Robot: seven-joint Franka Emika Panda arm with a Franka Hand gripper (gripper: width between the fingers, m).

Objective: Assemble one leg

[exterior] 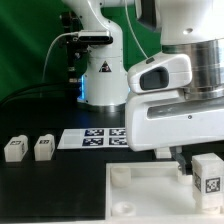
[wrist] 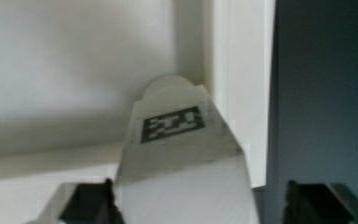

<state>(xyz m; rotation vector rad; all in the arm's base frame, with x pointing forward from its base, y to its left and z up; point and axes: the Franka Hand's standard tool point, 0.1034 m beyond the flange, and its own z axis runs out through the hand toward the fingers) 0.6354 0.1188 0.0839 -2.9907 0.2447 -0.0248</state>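
My gripper (wrist: 185, 203) is open around a leg (wrist: 176, 150), a white chunky block with a black-and-white tag facing the wrist camera. The dark fingers (wrist: 87, 202) stand on both sides of it. In the exterior view this leg (exterior: 208, 172) stands upright at the right part of the large white tray-like piece (exterior: 140, 195). That piece shows behind the leg in the wrist view (wrist: 51, 90). Whether the leg touches it I cannot tell. Two more legs (exterior: 15, 149) (exterior: 44, 148) lie on the dark table at the exterior view's left.
The marker board (exterior: 95, 137) lies flat behind the tray-like piece. The arm's white base (exterior: 100, 70) stands at the back, with cables to its left. The arm's large white wrist housing (exterior: 175, 90) fills the exterior view's right.
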